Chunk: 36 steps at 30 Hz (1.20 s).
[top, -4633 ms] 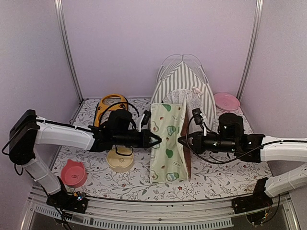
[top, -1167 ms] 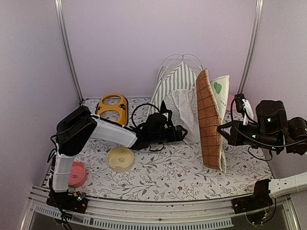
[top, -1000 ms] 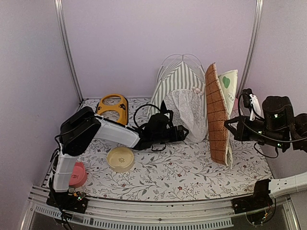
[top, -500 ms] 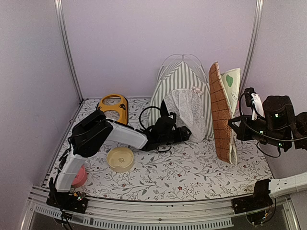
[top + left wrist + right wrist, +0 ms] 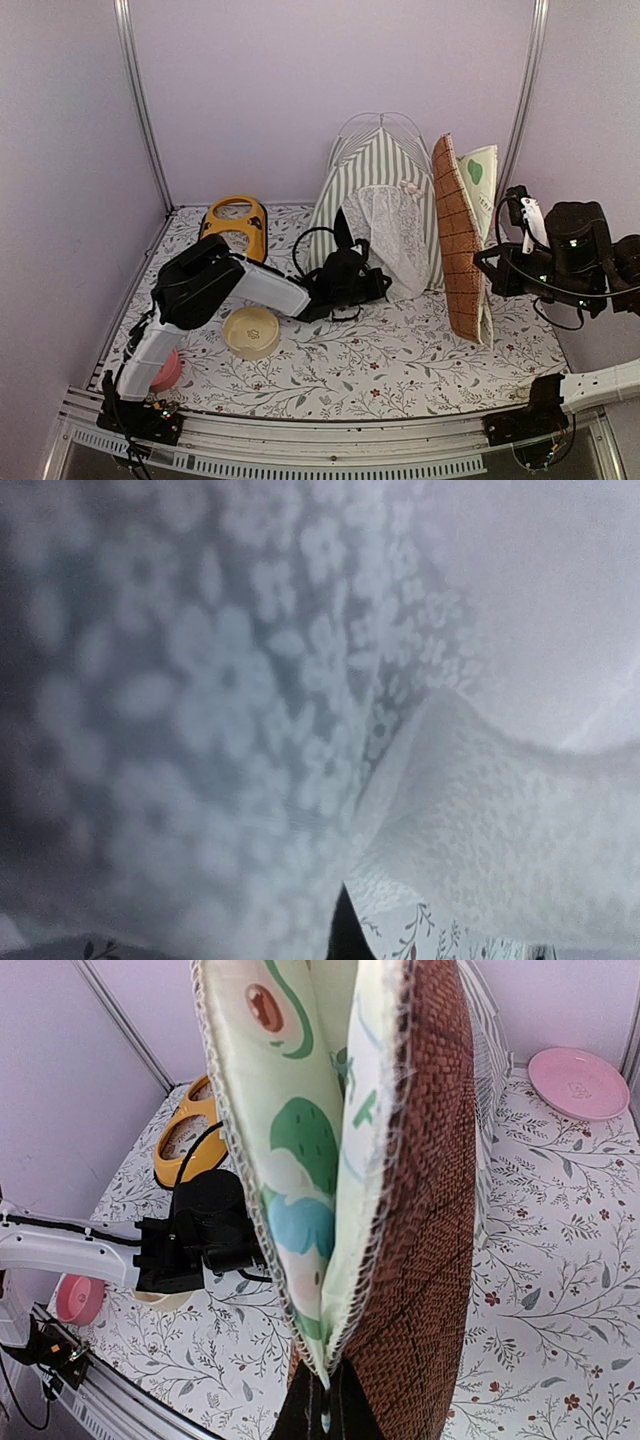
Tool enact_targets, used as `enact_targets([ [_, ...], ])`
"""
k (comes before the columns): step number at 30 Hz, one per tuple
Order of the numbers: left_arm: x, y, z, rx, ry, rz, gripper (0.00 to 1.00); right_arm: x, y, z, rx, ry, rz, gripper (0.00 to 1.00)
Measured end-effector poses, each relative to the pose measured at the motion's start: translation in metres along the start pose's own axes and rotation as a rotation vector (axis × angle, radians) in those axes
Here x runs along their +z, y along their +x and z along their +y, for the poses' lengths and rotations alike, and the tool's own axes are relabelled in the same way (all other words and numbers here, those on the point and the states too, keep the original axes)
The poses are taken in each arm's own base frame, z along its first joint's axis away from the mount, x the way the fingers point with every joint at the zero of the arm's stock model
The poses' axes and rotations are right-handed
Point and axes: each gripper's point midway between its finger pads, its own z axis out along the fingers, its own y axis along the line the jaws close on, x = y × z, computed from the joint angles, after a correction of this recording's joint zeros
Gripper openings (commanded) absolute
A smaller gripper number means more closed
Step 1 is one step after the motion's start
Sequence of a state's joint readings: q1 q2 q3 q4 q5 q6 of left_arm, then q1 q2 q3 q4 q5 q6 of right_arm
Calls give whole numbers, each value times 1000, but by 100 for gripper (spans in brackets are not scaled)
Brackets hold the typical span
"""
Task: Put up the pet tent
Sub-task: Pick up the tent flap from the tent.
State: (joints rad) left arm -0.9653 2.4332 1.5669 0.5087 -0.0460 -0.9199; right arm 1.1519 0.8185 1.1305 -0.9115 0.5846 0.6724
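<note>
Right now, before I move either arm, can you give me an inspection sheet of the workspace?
Surface: floral tabletop, flat.
Job's things: pet tent upright at back, lace flap hanging.
Clutter: yellow harness-like item, cream bowl, pink bowl, pink plate.
Grippers: left gripper jaws shut at lace flap, hold unconfirmed; right gripper jaws shut on upright mat.
Cables: black loops by left wrist.
Surroundings: lilac walls, metal posts.

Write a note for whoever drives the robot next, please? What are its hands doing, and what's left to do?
Left gripper: shut, pressed against the lace door flap; whether it has hold of it is unclear.
Right gripper: shut on the folded mat, held upright to the right of the pet tent.
Done: tent stands at the back of the table.
Left: probably pull the flap aside and lay the mat inside.
</note>
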Motion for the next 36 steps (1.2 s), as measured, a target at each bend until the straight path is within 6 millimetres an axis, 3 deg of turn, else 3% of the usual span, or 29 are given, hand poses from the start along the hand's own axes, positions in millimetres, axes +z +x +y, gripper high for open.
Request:
enact_targets([
  [5, -18, 13, 7, 11, 13, 36, 0, 4, 12, -2, -4, 1, 33, 0],
  [10, -55, 4, -16, 15, 92, 32, 0, 10, 30, -7, 3, 2, 80, 0],
  [17, -115, -49, -88, 35, 296, -83, 0, 13, 56, -12, 45, -15, 155, 0],
  [23, -153, -100, -139, 54, 437, -190, 0, 14, 82, -10, 82, -72, 233, 0],
  [30, -180, -161, -174, 87, 526, -323, 0, 21, 114, 4, 110, -161, 334, 0],
  [36, -194, -187, -200, 108, 587, -380, 0, 32, 126, 22, 127, -233, 378, 0],
])
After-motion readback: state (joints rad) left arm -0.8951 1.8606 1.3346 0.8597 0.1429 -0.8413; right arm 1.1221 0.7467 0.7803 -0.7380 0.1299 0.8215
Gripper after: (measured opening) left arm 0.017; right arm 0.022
